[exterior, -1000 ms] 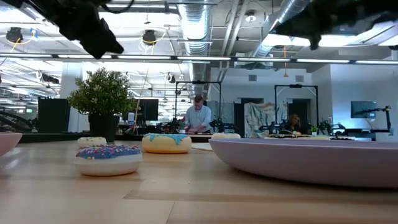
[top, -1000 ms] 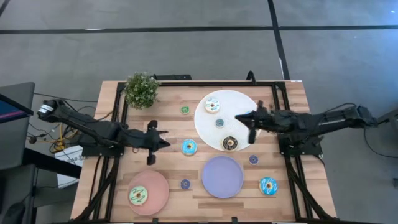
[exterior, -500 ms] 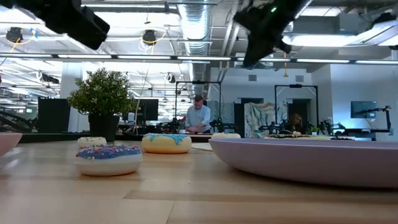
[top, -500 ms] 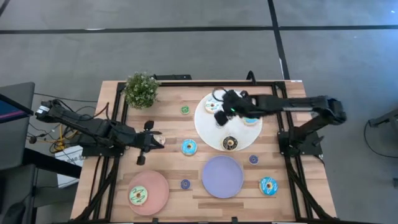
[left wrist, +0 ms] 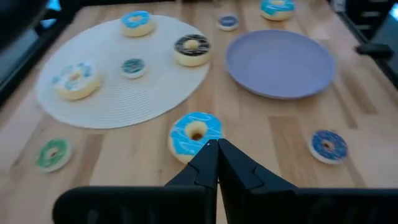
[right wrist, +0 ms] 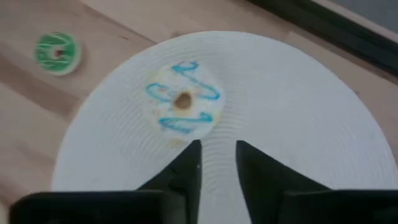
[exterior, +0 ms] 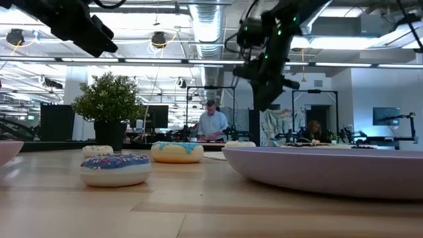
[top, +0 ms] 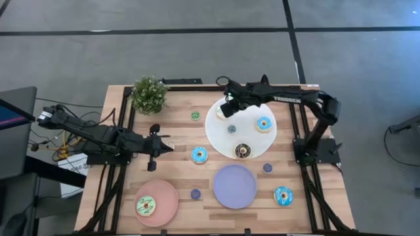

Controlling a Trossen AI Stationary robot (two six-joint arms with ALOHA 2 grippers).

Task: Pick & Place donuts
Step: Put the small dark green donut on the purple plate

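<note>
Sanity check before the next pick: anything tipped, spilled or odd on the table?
Nothing stands out. Every visible donut lies flat, the potted plant stands upright, and the white plate, purple plate and pink plate sit flat. The right claw hovers over the white donut with blue drizzle.

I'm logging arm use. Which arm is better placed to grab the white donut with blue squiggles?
Right. Its tool hangs just over that donut on the white plate, slightly open. The left tool is shut, across the table.
</note>
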